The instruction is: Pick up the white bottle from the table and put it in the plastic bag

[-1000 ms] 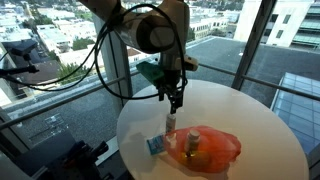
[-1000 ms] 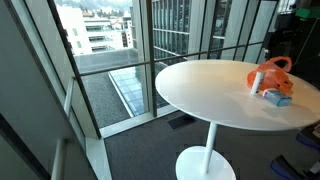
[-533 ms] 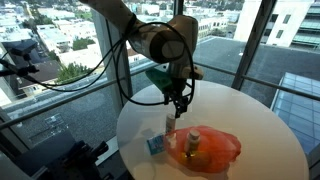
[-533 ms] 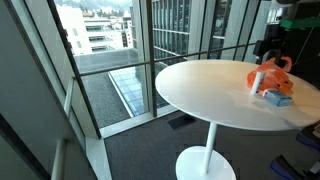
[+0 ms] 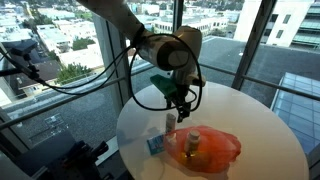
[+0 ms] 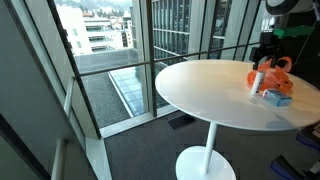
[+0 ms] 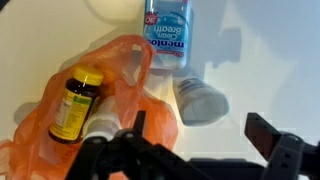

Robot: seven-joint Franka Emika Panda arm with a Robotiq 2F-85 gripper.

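The white bottle (image 5: 169, 125) stands upright on the round white table (image 5: 255, 115), beside the orange plastic bag (image 5: 213, 148). It also shows in an exterior view (image 6: 258, 84) and in the wrist view (image 7: 200, 99). My gripper (image 5: 177, 108) hangs just above the bottle, open and empty. In the wrist view the gripper (image 7: 203, 135) has its fingers (image 7: 268, 134) spread wide on either side of the bottle, not touching it. The bag (image 7: 110, 75) lies open right next to the bottle.
An amber bottle with a yellow cap (image 7: 76, 102) lies in the bag, with a white cap (image 7: 100, 127) by it. A blue mentos container (image 7: 168, 35) lies beside the white bottle. Glass walls and railings surround the table (image 6: 210, 95).
My gripper has moved slightly right and down, closer over the white bottle. The bottle and bag have not moved.
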